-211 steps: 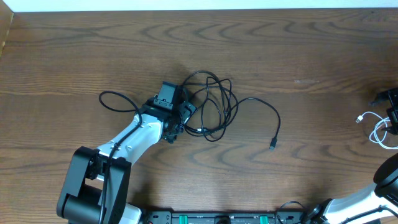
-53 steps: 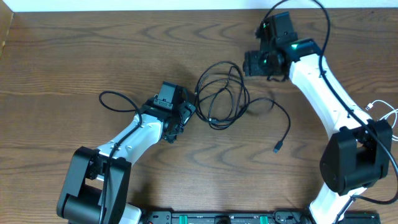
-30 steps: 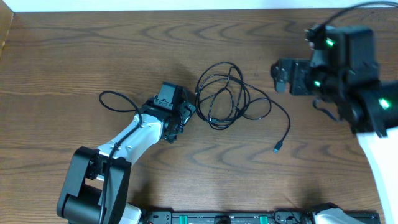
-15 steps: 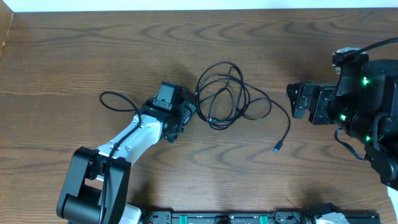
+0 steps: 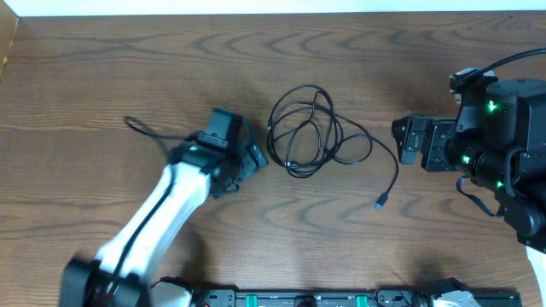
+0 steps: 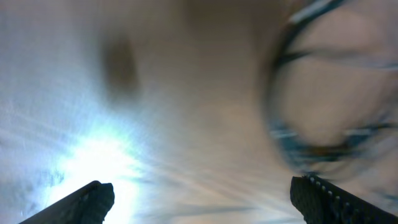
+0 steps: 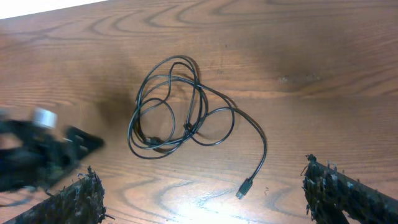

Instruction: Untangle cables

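Plainly, the brown wood-grain table (image 5: 128, 68) bore tangled black cables (image 5: 311, 136); the left gripper (image 5: 254, 158) near their left and the right gripper (image 5: 403, 141) to their right both gaped, holding nothing

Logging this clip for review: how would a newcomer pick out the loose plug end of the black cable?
Near the middle of the wooden table lies a bundle of looped black cable. One strand leaves the bundle's right side, curves toward the robot's edge and ends in a small plug. It is the only cable end lying out on bare wood, clear of the loops.
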Action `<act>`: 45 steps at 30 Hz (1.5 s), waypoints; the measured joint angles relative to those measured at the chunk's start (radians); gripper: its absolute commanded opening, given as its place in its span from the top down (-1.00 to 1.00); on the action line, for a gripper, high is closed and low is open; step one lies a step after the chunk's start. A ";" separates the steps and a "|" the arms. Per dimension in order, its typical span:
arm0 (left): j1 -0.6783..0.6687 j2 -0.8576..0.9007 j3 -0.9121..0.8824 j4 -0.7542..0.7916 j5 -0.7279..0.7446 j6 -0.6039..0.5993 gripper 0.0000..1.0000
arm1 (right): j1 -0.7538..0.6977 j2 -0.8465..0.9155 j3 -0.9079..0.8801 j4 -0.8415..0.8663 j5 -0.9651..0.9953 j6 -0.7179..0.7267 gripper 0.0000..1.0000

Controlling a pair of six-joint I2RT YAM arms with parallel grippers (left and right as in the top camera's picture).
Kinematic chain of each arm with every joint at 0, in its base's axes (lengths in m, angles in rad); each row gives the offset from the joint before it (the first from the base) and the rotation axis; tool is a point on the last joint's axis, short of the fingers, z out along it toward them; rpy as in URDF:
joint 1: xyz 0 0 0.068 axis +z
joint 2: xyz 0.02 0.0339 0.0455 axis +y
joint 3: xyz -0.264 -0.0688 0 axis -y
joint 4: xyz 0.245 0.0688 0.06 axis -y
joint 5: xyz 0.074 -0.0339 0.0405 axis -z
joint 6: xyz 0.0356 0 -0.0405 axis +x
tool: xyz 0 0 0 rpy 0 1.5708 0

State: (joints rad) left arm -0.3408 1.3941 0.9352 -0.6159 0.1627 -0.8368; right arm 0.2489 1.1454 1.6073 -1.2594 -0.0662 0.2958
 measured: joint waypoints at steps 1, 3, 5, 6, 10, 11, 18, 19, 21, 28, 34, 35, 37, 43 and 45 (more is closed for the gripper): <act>-0.002 -0.037 0.011 0.004 -0.013 -0.006 -0.95 | 0.000 0.000 0.000 0.000 0.000 0.000 -0.99; -0.013 -0.096 0.023 0.009 -0.032 -0.039 -0.96 | 0.000 0.000 0.000 0.000 0.000 0.000 -0.98; -0.036 -0.119 0.025 0.014 -0.038 -0.088 -0.96 | 0.000 0.000 0.000 0.000 0.000 0.000 -0.99; -0.050 -0.119 0.025 0.015 -0.039 -0.117 -0.95 | 0.000 0.000 0.000 0.000 0.001 0.000 -0.99; -0.110 -0.087 0.024 0.050 -0.039 -0.248 -0.96 | 0.001 0.001 0.000 -0.008 0.004 -0.001 -0.99; -0.125 -0.077 0.024 0.071 -0.039 -0.273 -0.96 | 0.004 0.002 0.000 -0.009 0.004 -0.001 -0.99; -0.312 0.009 0.024 0.207 -0.056 -0.351 -1.00 | 0.104 0.005 0.000 -0.009 0.054 -0.004 -0.98; -0.336 0.021 0.024 0.207 -0.069 -0.359 -1.00 | 0.116 0.005 0.000 -0.009 0.067 -0.004 -0.98; -0.378 0.059 0.024 0.207 -0.099 -0.383 -1.00 | 0.144 0.005 0.000 -0.010 0.104 -0.004 -0.98; -0.386 0.228 0.024 0.214 -0.155 -0.475 -0.97 | 0.169 0.005 0.000 -0.031 0.216 0.001 -0.99; -0.362 0.293 0.024 0.251 -0.188 -0.499 -0.96 | 0.169 0.005 0.000 -0.037 0.277 0.014 -0.98; -0.358 0.298 0.024 0.254 -0.200 -0.499 -0.95 | 0.169 0.005 0.000 -0.037 0.281 0.015 -0.98; -0.347 0.304 0.024 0.261 -0.216 -0.504 -0.79 | 0.169 0.006 0.000 -0.037 0.288 0.015 -0.98; -0.306 0.319 0.024 0.281 -0.244 -0.506 -0.42 | 0.169 0.011 0.000 -0.035 0.296 0.015 -0.98; -0.299 0.319 0.024 0.292 -0.250 -0.506 -0.42 | 0.169 0.018 0.000 -0.035 0.297 0.015 -0.98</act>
State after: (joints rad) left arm -0.6403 1.7134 0.9588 -0.3237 -0.0875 -1.3426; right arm 0.4175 1.1637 1.6073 -1.2942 0.2310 0.3111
